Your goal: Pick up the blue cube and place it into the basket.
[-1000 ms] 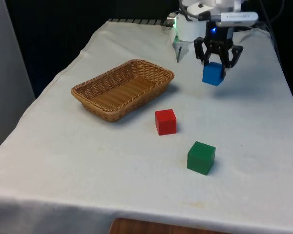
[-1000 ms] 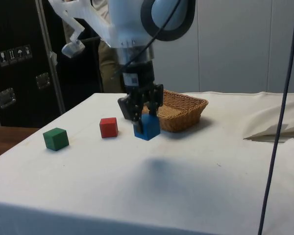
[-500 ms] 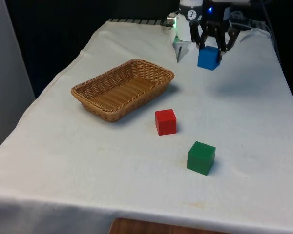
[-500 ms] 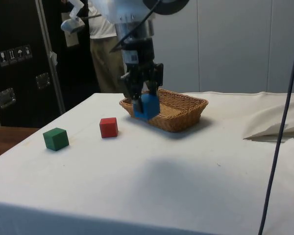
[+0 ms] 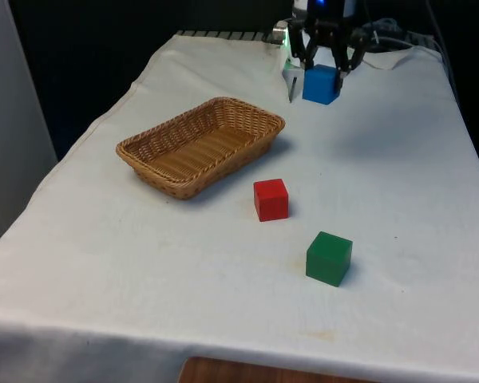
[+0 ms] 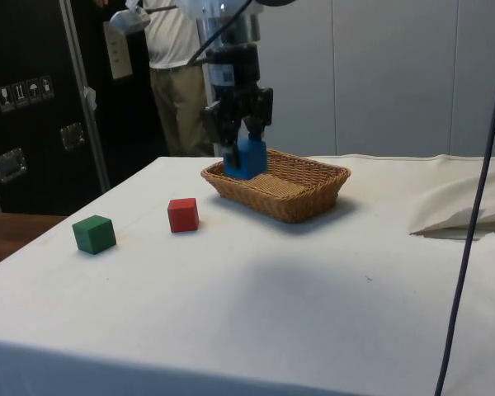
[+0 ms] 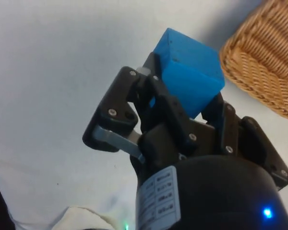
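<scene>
Now, operator, your tool (image 5: 322,70) gripped the blue cube (image 5: 320,84) aloft over the desk (image 5: 399,183) | pick done | wicker basket (image 5: 199,144) sat apart, empty | carry and release remained

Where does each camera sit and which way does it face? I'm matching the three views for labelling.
Front view: across the table toward the far end; the claw holds the blue cube above the cloth, beside the basket.
Side view: from the table's side; arm and claw show, a person behind.
Wrist view: on the wrist, looking down past the claw.
All three views share the cube and basket.
</scene>
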